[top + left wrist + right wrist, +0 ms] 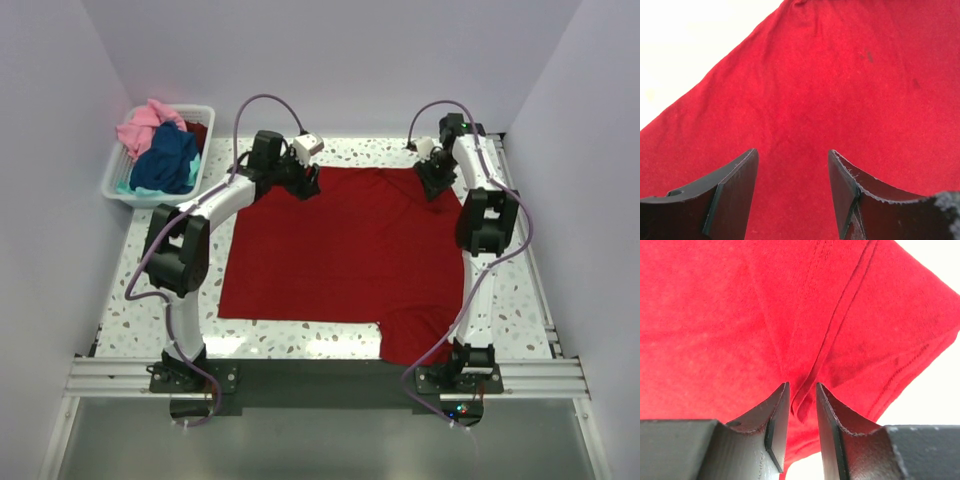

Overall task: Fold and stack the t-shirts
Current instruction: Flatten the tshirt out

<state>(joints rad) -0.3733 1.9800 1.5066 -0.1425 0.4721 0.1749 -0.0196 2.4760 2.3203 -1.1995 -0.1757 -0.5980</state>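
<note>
Red t-shirt lies spread flat on the counter, one flap drooping past the near edge; at its far edge the right jaws are part open around a ridge of the cloth near a corner, while the left jaws stand spread well above the fabric, gripping nothing — the first fold looks not yet made; pink t-shirt, navy t-shirt and teal t-shirt sit heaped in the white basket at far left — no folded stack shows, so by appearances nearly all the work is left.
</note>
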